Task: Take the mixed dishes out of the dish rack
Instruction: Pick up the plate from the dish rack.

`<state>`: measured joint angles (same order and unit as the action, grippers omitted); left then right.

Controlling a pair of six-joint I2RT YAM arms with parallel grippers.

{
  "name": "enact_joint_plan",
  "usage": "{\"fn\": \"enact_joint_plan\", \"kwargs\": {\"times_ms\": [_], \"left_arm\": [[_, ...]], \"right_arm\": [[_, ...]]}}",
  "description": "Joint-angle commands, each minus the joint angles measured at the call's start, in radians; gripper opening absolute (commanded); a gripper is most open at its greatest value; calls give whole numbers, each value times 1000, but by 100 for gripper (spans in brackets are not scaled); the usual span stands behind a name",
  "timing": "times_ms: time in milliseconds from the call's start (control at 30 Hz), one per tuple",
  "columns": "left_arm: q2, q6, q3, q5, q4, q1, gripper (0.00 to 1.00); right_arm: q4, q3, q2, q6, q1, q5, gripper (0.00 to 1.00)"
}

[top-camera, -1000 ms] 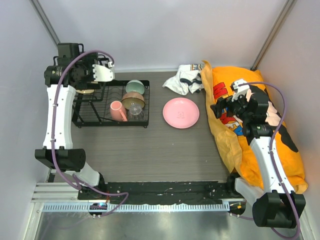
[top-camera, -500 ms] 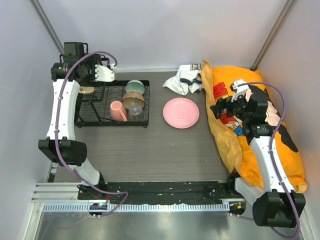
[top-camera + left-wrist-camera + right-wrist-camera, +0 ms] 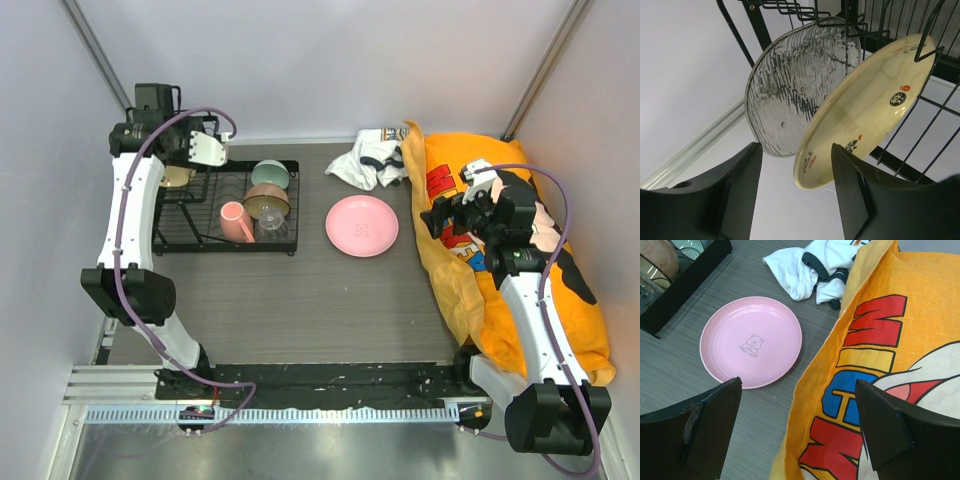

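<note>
Tan dish (image 3: pixel 865 95) rim between jaws of left tool (image 3: pixel 796 155); jaws half-wide, unclamped.

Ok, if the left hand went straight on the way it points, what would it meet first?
Probably the lower rim of the cream dish, which lies between the fingers of the left hand; the clear glass plate stands close beside it, though depth is unclear.

Plate (image 3: pixel 362 226) on the table (image 3: pixel 300 300) just right of the dish rack (image 3: pixel 222 247), mug (image 3: pixel 236 221) inside it.
</note>
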<state>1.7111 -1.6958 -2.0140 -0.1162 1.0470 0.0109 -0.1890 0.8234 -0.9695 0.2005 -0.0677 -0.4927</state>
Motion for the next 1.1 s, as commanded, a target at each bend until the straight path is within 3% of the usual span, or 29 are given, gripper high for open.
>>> {"fn": "enact_joint_plan", "kwargs": {"times_ms": [0,200,367,533,733,1067], "left_arm": [[18,-50,-9,-54,-13,-6,60],[39,-67,-25,-83,-5,-5,47],[38,-82,-17,-97,-10,-5,23],[15,-94,0,-97,-18,-5,10],[-18,-102,8,-73,-34,-5,3],[-19,-52,-80,-56,-51,-3,2]], "right_arm": [[20,33,2,8,-4,-10,100],[19,33,2,10,-4,-12,100],[17,34,0,10,-4,-9,100],[16,34,-6,10,-4,-14,100],[16,36,-8,10,-4,-12,100],[14,37,-6,10,-4,-14,100]]}}
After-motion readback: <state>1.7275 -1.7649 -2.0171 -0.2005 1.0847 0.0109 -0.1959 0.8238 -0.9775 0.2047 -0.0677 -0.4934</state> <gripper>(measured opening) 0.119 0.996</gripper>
